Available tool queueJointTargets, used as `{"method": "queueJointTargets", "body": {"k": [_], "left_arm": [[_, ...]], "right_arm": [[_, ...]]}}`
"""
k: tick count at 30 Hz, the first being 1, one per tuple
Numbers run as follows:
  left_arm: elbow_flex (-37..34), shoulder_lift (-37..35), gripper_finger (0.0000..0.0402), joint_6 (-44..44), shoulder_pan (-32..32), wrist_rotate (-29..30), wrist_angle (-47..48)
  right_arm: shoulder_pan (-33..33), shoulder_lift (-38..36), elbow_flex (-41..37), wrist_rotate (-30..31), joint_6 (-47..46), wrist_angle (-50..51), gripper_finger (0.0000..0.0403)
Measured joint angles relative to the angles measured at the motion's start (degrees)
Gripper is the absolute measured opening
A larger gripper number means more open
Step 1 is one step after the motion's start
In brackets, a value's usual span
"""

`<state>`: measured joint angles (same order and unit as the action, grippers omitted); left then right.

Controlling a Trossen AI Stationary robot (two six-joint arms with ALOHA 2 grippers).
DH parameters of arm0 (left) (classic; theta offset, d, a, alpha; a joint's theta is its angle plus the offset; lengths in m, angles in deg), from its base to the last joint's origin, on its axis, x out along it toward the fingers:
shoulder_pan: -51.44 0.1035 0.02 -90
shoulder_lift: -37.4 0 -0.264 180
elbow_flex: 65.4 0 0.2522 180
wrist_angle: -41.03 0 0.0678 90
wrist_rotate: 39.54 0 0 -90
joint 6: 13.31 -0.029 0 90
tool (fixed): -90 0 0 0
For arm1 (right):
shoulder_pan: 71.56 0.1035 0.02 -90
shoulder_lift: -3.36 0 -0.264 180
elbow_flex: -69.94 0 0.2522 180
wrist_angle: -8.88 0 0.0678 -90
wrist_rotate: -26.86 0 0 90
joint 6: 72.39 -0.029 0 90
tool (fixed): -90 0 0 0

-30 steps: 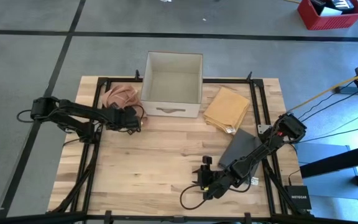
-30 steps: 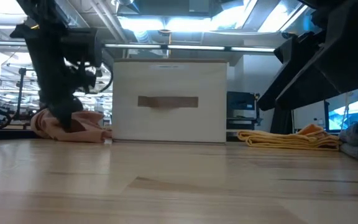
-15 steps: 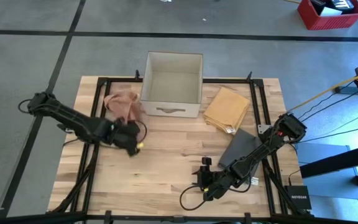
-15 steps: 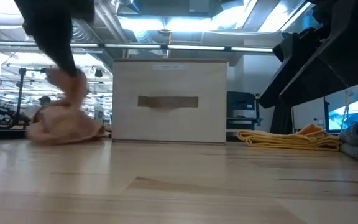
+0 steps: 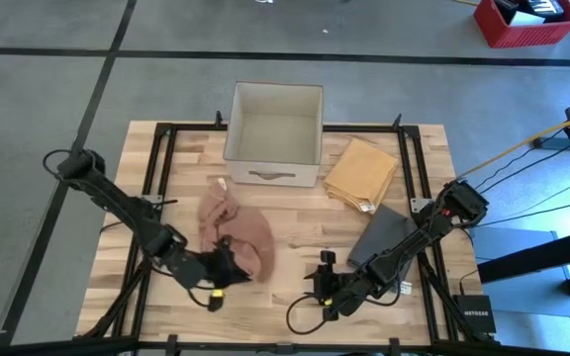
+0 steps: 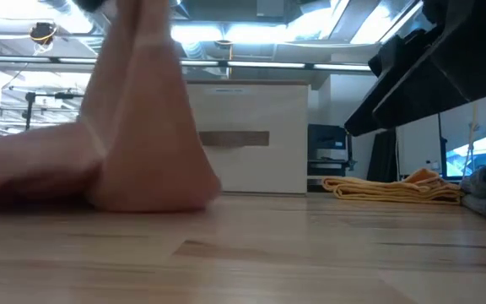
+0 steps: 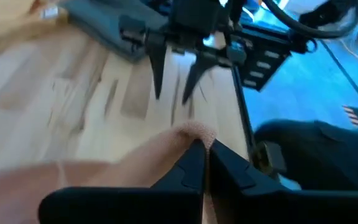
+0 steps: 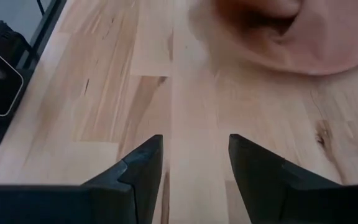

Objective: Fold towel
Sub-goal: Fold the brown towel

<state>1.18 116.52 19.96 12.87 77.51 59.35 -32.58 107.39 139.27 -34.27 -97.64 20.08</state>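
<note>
Pink towel [image 5: 234, 229] cloth is pinched between the pressed-together fingers of the left gripper [image 5: 228, 272], lifted at the near left of the wooden table [image 5: 285, 227], the rest trailing toward the box [image 5: 274, 133]. Right gripper [image 5: 323, 287] rests nearby, fingers spread and holding nothing.

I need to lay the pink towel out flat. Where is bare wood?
Bare wood lies between the pink towel and the grey cloth, in front of the box. The right side is crowded: yellow towel, grey cloth, right gripper.
</note>
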Motion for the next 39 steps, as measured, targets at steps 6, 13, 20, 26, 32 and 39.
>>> {"method": "queueJointTargets", "body": {"k": [6,13,20,26,32,39], "left_arm": [[0.0,9.4,0.0004,-7.1,3.9,0.6,-12.2],[-0.1,14.4,0.0013,-3.9,10.3,-3.1,-13.1],[-0.1,14.3,0.0002,-7.8,12.4,-13.6,-12.2],[1.9,13.7,0.0007,-10.8,13.9,-14.9,-8.8],[1.9,13.7,0.0002,-7.1,14.4,-14.9,-6.6],[1.9,13.7,0.0005,-7.9,13.3,-14.9,-7.1]], "right_arm": [[0.0,0.0,0.0,-0.9,-2.7,-0.4,0.0188],[-0.1,-0.2,0.0,-3.8,-5.4,-0.6,0.0188],[-1.7,-1.1,4.7,4.9,1.2,-0.6,0.0188],[-4.8,-0.1,10.6,11.9,4.3,-1.2,0.0188],[-7.5,4.3,11.6,6.0,3.6,-5.5,0.0188],[-8.1,5.6,11.5,5.9,2.0,-0.1,0.0185]]}}
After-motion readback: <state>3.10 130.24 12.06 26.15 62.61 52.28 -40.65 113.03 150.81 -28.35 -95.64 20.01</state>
